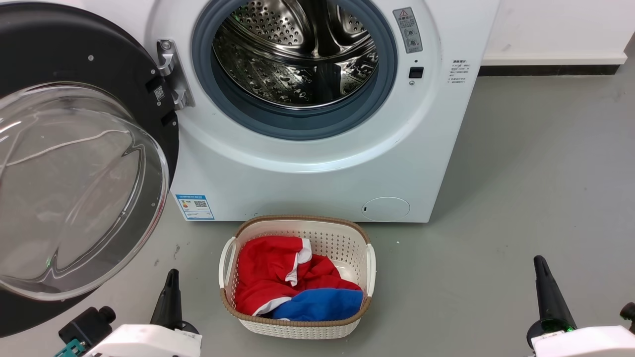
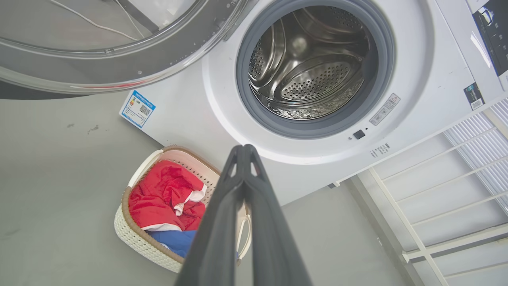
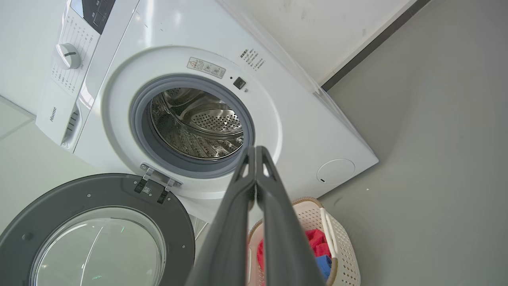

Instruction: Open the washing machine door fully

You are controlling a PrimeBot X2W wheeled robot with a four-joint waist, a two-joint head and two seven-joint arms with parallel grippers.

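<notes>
The white washing machine (image 1: pixel 307 183) faces me with its steel drum (image 1: pixel 297 54) exposed. Its round black washing machine door (image 1: pixel 74 188), with a bulging clear glass bowl, stands swung wide to the left on its hinge (image 1: pixel 171 74); the same door (image 3: pixel 95 234) shows in the right wrist view and its rim (image 2: pixel 119 59) in the left wrist view. My left gripper (image 1: pixel 171 280) is low at the left, shut and empty, just right of the door's lower edge and apart from it. My right gripper (image 1: pixel 540 265) is at the lower right, shut and empty, far from the door.
A cream laundry basket (image 1: pixel 357 233) with red, white and blue clothes sits on the grey floor in front of the machine, between my grippers. A white wall with a dark skirting (image 1: pixel 545 69) runs behind at the right. A white railing (image 2: pixel 436 206) appears in the left wrist view.
</notes>
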